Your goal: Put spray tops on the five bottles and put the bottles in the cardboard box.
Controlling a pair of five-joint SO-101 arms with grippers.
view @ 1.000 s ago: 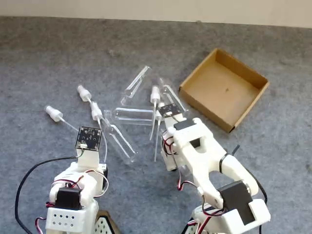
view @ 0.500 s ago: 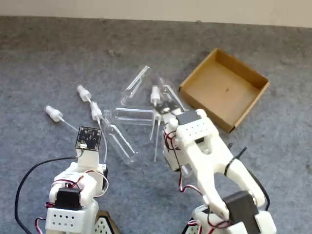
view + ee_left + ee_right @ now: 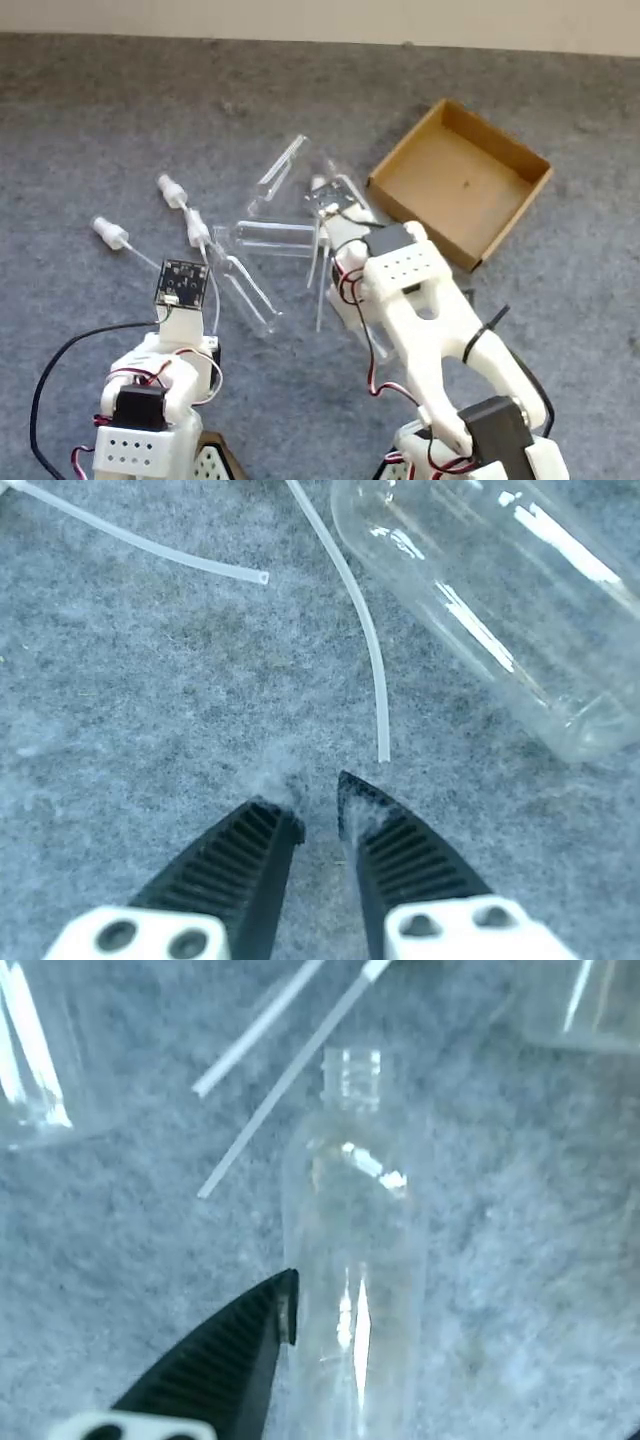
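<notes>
Several clear bottles lie on the grey carpet, among them one (image 3: 278, 175) far out, one (image 3: 272, 238) in the middle and one (image 3: 248, 290) nearer the arms. Loose spray tops (image 3: 170, 190) (image 3: 112, 233) (image 3: 197, 228) with thin tubes lie to the left. My right gripper (image 3: 335, 215) is open over a lying bottle (image 3: 355, 1260); one black fingertip (image 3: 282, 1305) sits beside its body, and its threaded neck (image 3: 352, 1070) points away. My left gripper (image 3: 312, 805) rests low on the carpet, shut and empty, just short of a tube end (image 3: 383, 755) and a bottle (image 3: 490, 600).
The open cardboard box (image 3: 395, 200) stands at the back right, just beyond the right arm, with nothing inside. Another spray top (image 3: 318, 185) lies next to the right gripper. Two tubes (image 3: 260, 1025) (image 3: 285, 1080) lie side by side ahead of the bottle neck. A black cable (image 3: 60, 360) runs beside the left arm.
The right arm has stretched forward and up over the bottles in the middle, and its wrist now partly covers the spray top there. The left arm has not moved.
</notes>
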